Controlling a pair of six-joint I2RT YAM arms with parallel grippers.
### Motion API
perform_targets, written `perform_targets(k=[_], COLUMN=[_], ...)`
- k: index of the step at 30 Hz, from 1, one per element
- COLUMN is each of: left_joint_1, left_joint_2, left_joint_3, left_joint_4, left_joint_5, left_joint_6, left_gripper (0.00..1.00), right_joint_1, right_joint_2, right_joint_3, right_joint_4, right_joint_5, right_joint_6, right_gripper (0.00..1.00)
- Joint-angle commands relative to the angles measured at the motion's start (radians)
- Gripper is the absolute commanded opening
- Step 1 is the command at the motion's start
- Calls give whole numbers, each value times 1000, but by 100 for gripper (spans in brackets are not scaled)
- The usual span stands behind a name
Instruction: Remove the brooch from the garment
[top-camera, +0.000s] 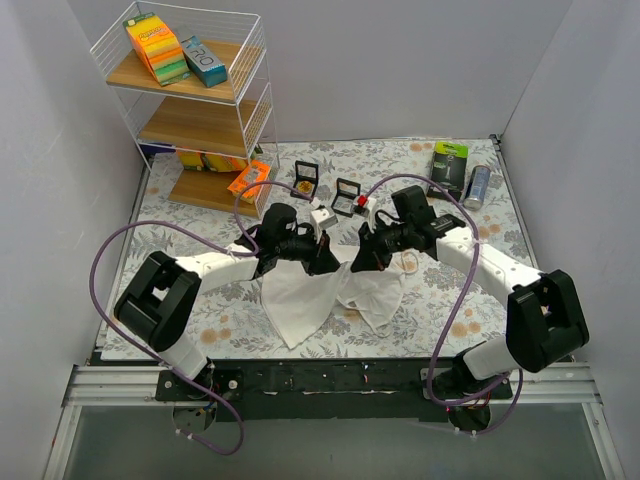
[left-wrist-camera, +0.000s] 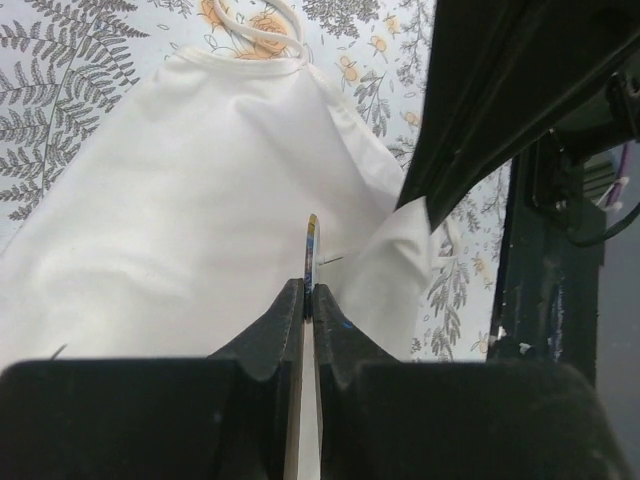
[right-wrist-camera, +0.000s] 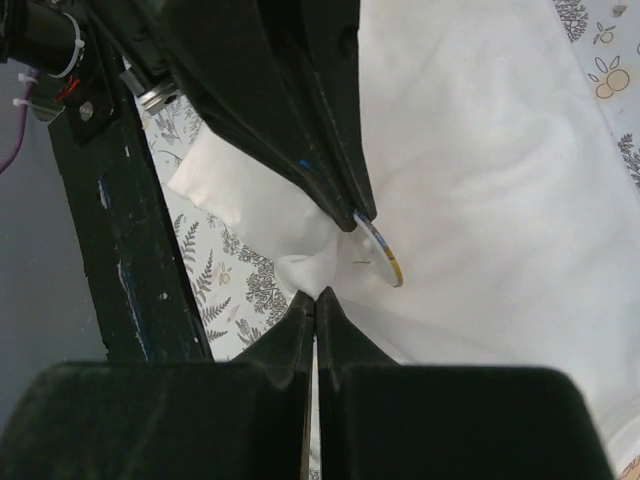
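Observation:
A white garment (top-camera: 310, 295) lies bunched on the floral cloth, lifted in the middle between my two grippers. My left gripper (top-camera: 328, 262) is shut on the brooch, a thin round disc seen edge-on (left-wrist-camera: 312, 250) with a yellow and blue rim (right-wrist-camera: 385, 250). Its pin (left-wrist-camera: 332, 260) shows beside the disc, against the fabric. My right gripper (top-camera: 358, 264) is shut on a pinched fold of the garment (right-wrist-camera: 308, 272) just to the right of the brooch. The two grippers' tips are nearly touching.
A wire shelf rack (top-camera: 195, 110) with sponges and a box stands at the back left. Two small open black boxes (top-camera: 306, 178) (top-camera: 346, 195) lie behind the grippers. A green package (top-camera: 449, 165) and a grey can (top-camera: 478, 186) sit at the back right. The black table frame (right-wrist-camera: 120, 230) runs along the near edge.

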Motion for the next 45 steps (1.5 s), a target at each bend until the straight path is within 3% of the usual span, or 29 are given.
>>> perform_targets(k=[1,5,6,7,10,18,30,45], left_joint_1=[-4,30,47,63,114,130,128,130], left_joint_2=[-91,-114,-114,-116,-120,-107,-78,-64], left_joint_3=[-14,-3,3,9,18,-52,-40,-40], left_joint_4=[-69,-69,-63,-54,-3,253,310,342], left_joint_5=[-58,-87,-74,-10,124,313,337,348], left_joint_6=[195,122,82,-4,-124,-509,-558,-592], left_gripper=[0,0,0,0,0,0,0,0], right_joint_1=[6,4,4,3,-12,-95,-98,-97], right_joint_2=[-58,-92,-98,-106,-137,-36,4,6], right_joint_3=[31,-12,-33,-44,-33,68,17,-17], right_joint_4=[-64,-124,-148,-148,-98,82,234,295], right_joint_5=[-44,-41,-47,-48,-21,-182,-372,-364], right_joint_6=[-78,-164,-176,-182,-131,123,288,347], right_gripper=[1,5,10,24,42,57,57,49])
